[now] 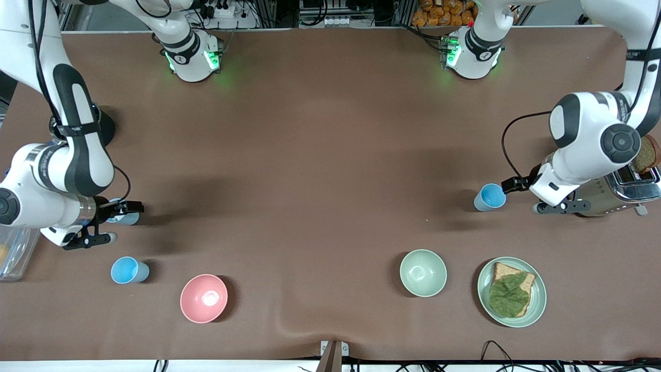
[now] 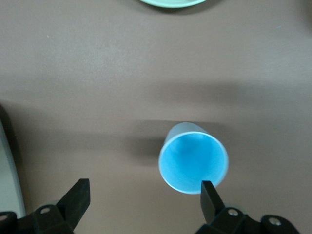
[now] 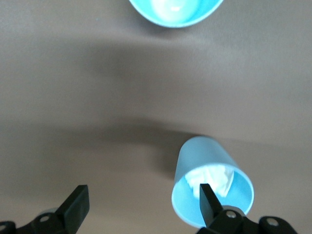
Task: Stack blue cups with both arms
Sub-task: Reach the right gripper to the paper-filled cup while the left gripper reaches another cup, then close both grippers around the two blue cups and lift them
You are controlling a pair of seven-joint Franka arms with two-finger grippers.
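Three small light-blue tapered plastic cups, all upright on the brown table [image 1: 320, 155]: one [image 1: 489, 197] at the left arm's end, one [image 1: 129, 270] at the right arm's end beside the pink round bowl [image 1: 203, 298], a third [image 1: 124, 217] half hidden under the right gripper [image 1: 111, 225].

Left gripper [image 1: 534, 195] spread wide, holding nothing, one finger [image 2: 210, 195] right over that cup's rim.

Right gripper same deal, released, one finger [image 3: 207, 197] over the rim of the third cup [image 3: 212, 190], something white crumpled inside.

Risk: dropping straight down from here, clipping a rim, tipping a cup. Off-centre on both.
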